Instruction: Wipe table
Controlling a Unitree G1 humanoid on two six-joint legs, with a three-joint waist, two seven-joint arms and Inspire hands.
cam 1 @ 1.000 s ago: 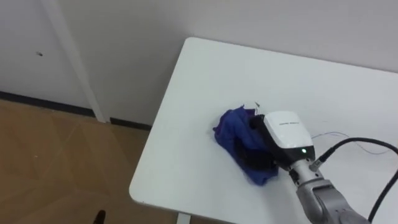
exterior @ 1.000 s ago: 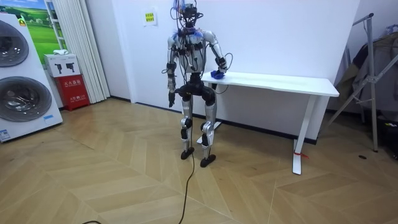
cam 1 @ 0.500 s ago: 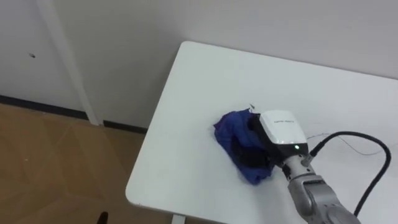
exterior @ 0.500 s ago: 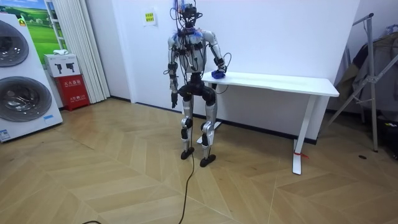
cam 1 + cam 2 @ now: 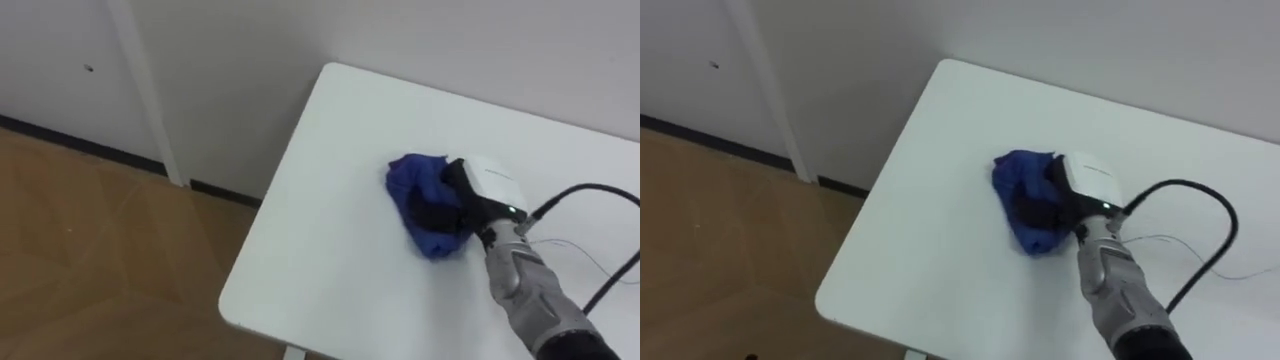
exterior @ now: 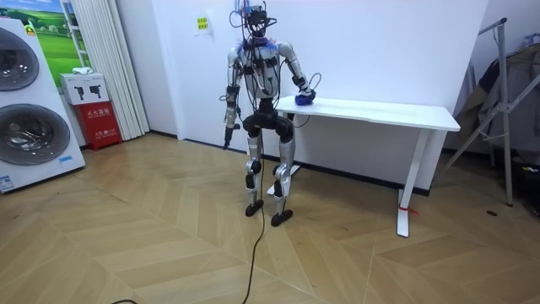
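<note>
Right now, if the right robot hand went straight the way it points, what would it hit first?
The blue cloth: the right robot hand clutches it. Beyond that, bare white table seems to follow, up to its edge.

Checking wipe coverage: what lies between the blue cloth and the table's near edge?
Nothing: both eye views show bare white surface from the blue cloth, held by the right hand, to the near edge of the table.
</note>
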